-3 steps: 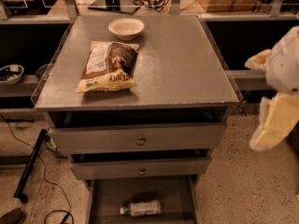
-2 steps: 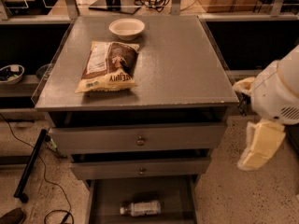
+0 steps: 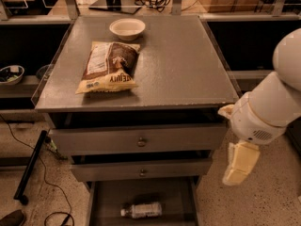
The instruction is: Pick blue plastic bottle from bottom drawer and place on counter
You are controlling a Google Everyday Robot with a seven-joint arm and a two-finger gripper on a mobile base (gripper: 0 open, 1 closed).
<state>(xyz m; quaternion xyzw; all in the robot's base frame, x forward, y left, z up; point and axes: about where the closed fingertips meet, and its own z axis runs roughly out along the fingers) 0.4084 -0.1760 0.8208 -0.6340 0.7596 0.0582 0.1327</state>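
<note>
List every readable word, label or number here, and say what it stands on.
Nothing is clear enough to quote.
On the snack bag: large dark lettering along its near edge, too blurred to read.
On the blue plastic bottle in the bottom drawer: label too small to read.
On the pincer, right of the drawers: no text visible.

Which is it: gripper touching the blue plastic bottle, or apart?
Apart. Camera view: the gripper hangs right of the bottom drawer, well clear of the blue plastic bottle lying inside it.

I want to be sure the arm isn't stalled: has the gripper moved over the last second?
Yes. The gripper has dropped and shifted left, from just right of the counter at its front corner to beside the middle drawer.
</note>
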